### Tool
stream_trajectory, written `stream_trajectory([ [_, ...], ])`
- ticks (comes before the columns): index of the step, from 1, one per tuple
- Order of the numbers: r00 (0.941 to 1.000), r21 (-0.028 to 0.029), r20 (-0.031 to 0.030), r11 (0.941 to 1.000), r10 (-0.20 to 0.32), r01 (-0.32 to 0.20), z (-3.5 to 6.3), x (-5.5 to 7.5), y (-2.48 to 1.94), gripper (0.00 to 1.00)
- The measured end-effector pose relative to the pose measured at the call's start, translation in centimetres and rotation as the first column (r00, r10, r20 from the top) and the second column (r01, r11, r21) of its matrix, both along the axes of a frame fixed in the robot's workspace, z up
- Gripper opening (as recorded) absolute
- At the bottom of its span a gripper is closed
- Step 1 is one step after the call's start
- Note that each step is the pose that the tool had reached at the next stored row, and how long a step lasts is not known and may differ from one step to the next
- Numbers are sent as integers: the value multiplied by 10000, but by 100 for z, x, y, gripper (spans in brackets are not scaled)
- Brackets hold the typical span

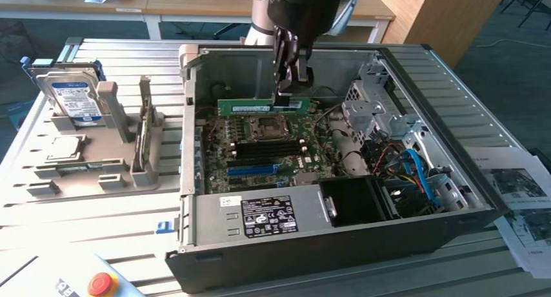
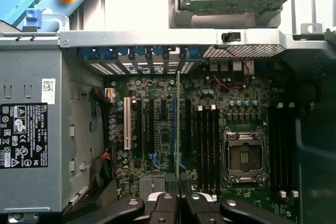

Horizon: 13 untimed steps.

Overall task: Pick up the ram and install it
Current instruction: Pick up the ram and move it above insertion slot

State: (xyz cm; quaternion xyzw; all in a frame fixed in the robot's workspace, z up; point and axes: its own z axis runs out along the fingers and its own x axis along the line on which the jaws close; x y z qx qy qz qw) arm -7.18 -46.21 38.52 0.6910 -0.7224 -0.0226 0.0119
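– Ram (image 1: 262,106) first: where does it sit?
– Inside the open computer case (image 1: 185,181), raised above the motherboard (image 1: 258,148). The end effector (image 1: 290,93) pinches it on its upper edge, nearer the end on the exterior view's right, and the rest of the green stick reaches out level toward that view's left. By the exterior view it hangs over the processor socket (image 1: 265,126) and looks clear of the board
– And from the wrist?
– It (image 2: 178,129) shows edge-on, a thin green line running away from the end effector (image 2: 178,203), whose two fingers press against its flat faces. Under it lies the board, with a blue slot (image 2: 172,124) just beside the line and the black memory slots (image 2: 207,145) on the other side, between the line and the socket (image 2: 242,156). Whether it is lined up with any slot cannot be told
– Anything else around?
– A power supply (image 1: 258,216) with a black label fills the near end of the case, and blue cables (image 1: 417,168) loop on the exterior view's right. On the counter (image 1: 86,219), on the exterior view's left, a grey holder (image 1: 108,110) carries a hard drive (image 1: 76,100) upright. A red button (image 1: 102,284) sits at the near corner
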Motion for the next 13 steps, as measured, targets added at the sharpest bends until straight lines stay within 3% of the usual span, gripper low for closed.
stream_trajectory([
  [13,10000,-1,0,10000,0,0,-17,39,337,12],
])
